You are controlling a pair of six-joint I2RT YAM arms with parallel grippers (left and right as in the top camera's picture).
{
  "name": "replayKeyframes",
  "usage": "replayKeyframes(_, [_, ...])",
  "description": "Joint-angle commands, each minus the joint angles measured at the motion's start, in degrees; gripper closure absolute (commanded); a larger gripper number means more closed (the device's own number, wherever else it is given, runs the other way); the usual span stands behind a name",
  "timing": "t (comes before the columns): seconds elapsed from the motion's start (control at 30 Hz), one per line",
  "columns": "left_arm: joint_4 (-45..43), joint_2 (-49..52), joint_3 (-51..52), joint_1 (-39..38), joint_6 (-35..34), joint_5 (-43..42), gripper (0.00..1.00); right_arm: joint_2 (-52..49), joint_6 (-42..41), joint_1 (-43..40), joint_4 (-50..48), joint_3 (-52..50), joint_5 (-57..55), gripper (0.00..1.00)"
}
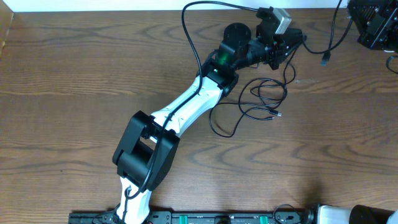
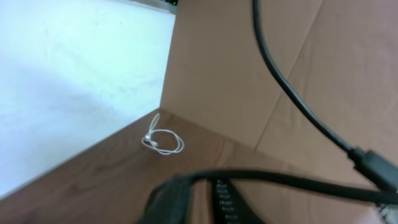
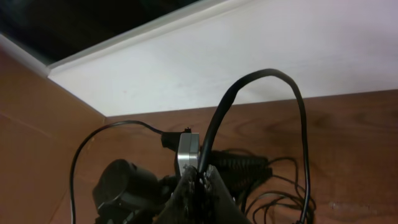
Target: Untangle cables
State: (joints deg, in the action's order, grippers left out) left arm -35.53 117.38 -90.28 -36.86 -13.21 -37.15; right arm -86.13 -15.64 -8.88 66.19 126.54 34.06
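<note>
- Blurred and dark at the bottom of the left wrist view, the left tool (image 2: pixel 200 186) shows its two fingers standing close together, with only a narrow gap.
- One thin black cord (image 2: pixel 292 183) lies straight across those fingertips and runs off to the right; the blur makes it impossible to tell whether it is pinched or only resting there.
- Above it, a thicker black wire with a plug (image 2: pixel 292 93) slants across the same view.
- Farther off, a small white cord coiled in a loose ring (image 2: pixel 163 142) lies on the dark brown wood-grain table (image 1: pixel 74 93), near the corner where the white wall (image 2: pixel 68 74) meets the brown cardboard panel (image 2: pixel 217 68).
- From overhead, the white-and-black left arm (image 1: pixel 186 106) reaches diagonally toward the far edge of the table.
- Just beside its forearm, loose loops of thin black cords (image 1: pixel 258 99) sprawl on the table, overlapping one another, with a small plug end (image 1: pixel 278 114) at their near side.
- Another small black plug end (image 1: pixel 326 59) hangs in the air, toward the far right.
- Low in the right wrist view, the right tool (image 3: pixel 198 190) has its fingers pressed fully together.
</note>
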Motion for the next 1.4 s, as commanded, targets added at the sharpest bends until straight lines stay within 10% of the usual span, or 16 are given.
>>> replayKeyframes(0.0, [-1.03, -0.04, 0.22, 0.13, 0.92, -1.03, 0.92, -0.15, 1.42, -0.07, 0.13, 0.13, 0.13, 0.99])
replayKeyframes(0.27, [4.83, -0.07, 0.22, 2.51, -0.83, -2.25, 0.93, -1.14, 2.03, -0.07, 2.27, 0.11, -1.16, 0.99])
replayKeyframes(0.67, [40.81, -0.07, 0.22, 6.64, -8.52, 7.89, 0.93, -5.4, 2.01, 0.02, 5.01, 0.09, -0.42, 0.99])
replayKeyframes(0.97, [35.5, -0.07, 0.22, 6.58, -27.06, 7.85, 0.92, -5.88, 2.89, 2.64, 5.14, 0.09, -0.52, 0.99])
replayKeyframes(1.13, [29.24, -0.07, 0.22, 6.58, -37.16, 7.85, 0.68, -5.88, 2.86, 2.67, 5.55, 0.09, -0.52, 0.99])
replayKeyframes(1.37, [24.68, -0.07, 0.22, 6.6, -51.32, 7.87, 0.65, -5.88, 2.89, 2.67, 5.64, 0.09, -0.52, 0.99])
